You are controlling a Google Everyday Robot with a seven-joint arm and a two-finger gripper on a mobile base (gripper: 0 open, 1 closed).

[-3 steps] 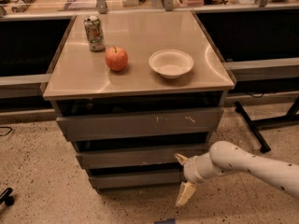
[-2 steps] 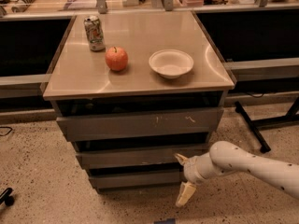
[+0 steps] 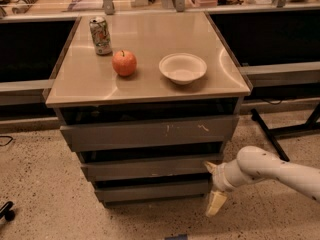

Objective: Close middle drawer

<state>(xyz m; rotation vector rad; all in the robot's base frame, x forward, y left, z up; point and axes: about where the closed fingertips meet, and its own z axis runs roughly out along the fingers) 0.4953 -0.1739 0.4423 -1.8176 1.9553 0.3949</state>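
Steel-topped cabinet (image 3: 90,86) carries a can (image 3: 100,35), apple (image 3: 124,63) and bowl (image 3: 183,68). Below, the middle drawer (image 3: 150,168) sits between two other fronts, a dark gap above it. The gripper (image 3: 213,185) hangs at its right end, fingers spread.

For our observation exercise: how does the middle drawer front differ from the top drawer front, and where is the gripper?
The top drawer front is wider than the middle drawer front. The top drawer front bears white scratch marks; the middle drawer front looks almost plain. Both are grey, long and handleless. The gripper, fingers spread, sits at the right end of the middle drawer front.
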